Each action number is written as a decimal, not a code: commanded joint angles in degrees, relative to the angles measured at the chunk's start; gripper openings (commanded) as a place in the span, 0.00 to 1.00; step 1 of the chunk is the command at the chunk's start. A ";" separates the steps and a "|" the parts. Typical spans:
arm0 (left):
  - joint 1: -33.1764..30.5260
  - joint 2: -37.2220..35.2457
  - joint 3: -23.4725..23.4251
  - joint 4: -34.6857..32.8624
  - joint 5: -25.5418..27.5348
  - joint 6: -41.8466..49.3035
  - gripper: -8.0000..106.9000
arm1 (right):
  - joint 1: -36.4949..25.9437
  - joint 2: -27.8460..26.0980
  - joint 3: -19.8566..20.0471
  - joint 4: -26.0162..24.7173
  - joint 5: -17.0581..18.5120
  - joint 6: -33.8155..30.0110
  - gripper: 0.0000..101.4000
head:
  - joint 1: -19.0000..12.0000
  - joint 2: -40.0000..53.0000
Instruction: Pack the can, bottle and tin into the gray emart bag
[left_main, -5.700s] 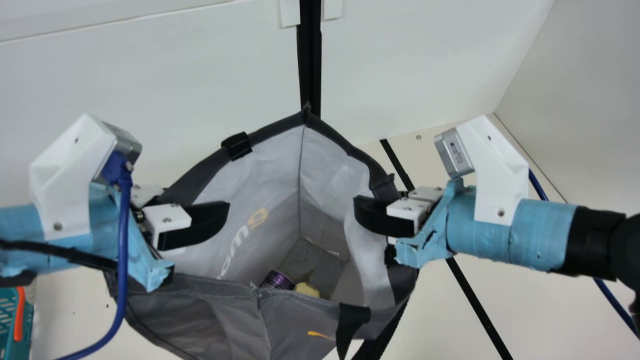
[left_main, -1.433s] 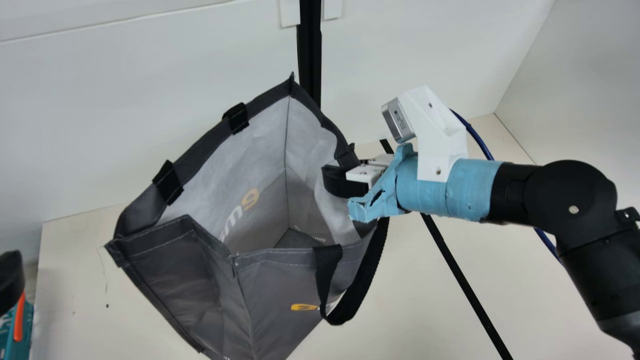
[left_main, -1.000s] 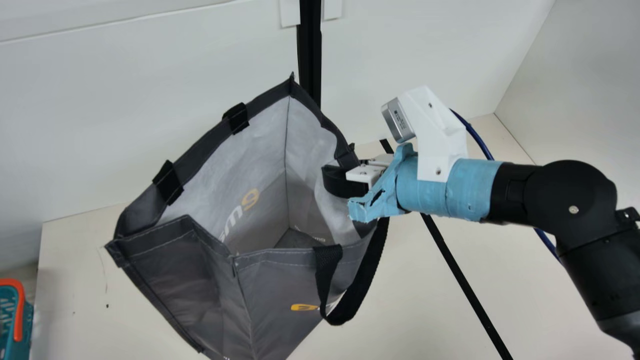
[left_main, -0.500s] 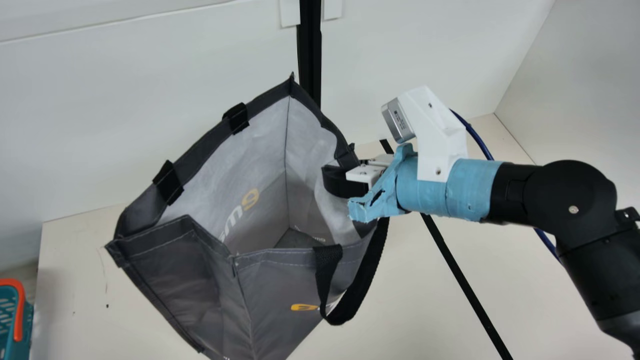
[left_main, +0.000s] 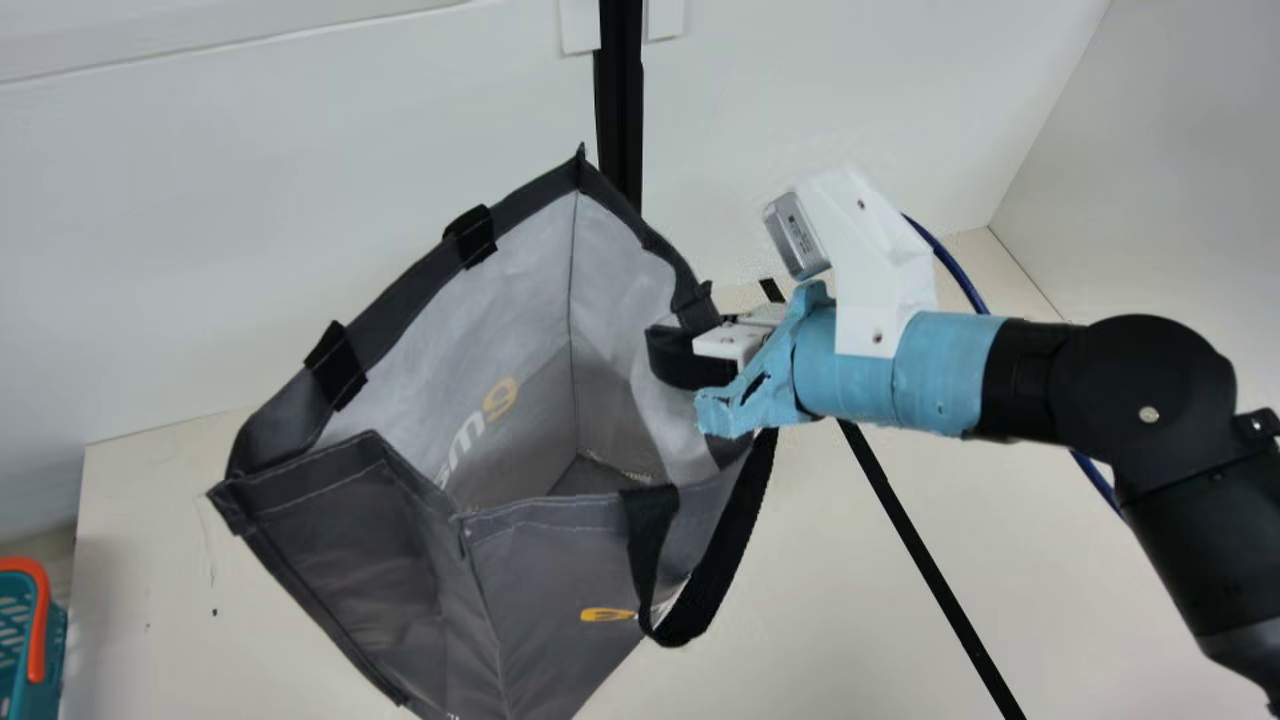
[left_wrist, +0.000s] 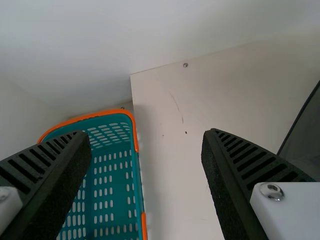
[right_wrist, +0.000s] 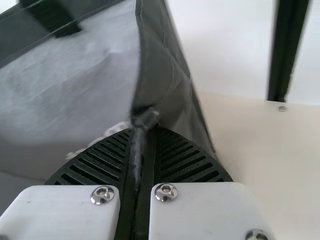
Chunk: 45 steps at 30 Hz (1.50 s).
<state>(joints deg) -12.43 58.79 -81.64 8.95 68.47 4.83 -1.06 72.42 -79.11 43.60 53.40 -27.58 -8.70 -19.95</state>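
Observation:
The gray emart bag (left_main: 360, 560) stands with its mouth spread, its pale lining and part of its floor showing. My right gripper (left_main: 690, 350) is at the bag's right rim, one finger inside the mouth. In the right wrist view my right gripper (right_wrist: 141, 145) is shut on the edge of the bag (right_wrist: 160, 65). In the left wrist view my left gripper (left_wrist: 145, 150) stands wide open with nothing between its fingers, and the bag's side (left_wrist: 307, 130) is beyond one finger. The front wall of the bag hides part of its inside.
A teal basket with an orange rim (left_main: 38, 620) stands at the table's left edge; the left wrist view shows the basket (left_wrist: 107, 190) partly behind a finger. The cream table (left_main: 850, 600) carries a black stripe right of the bag. White walls rise behind and at right.
My left arm has left the bag and gone out at the left. The bag and my right gripper have shifted left and back. The purple and yellow things seen inside are now hidden.

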 joint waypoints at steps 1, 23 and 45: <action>0.00 0.00 0.00 0.00 0.00 0.00 0.85 | -0.87 0.08 -0.67 -0.48 0.35 0.28 0.00 | -1.30 -0.05; 0.00 0.00 0.00 0.00 0.00 0.00 0.85 | -16.02 2.35 -9.22 -2.82 4.25 3.33 0.00 | -1.30 -0.05; 0.00 0.00 0.00 0.00 0.00 0.00 0.85 | -30.97 9.38 -19.81 -8.23 7.47 7.57 0.00 | -1.30 -0.05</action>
<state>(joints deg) -12.43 58.79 -81.64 8.95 68.47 4.83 -31.21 81.41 -98.23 35.56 60.75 -20.07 -8.70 -19.95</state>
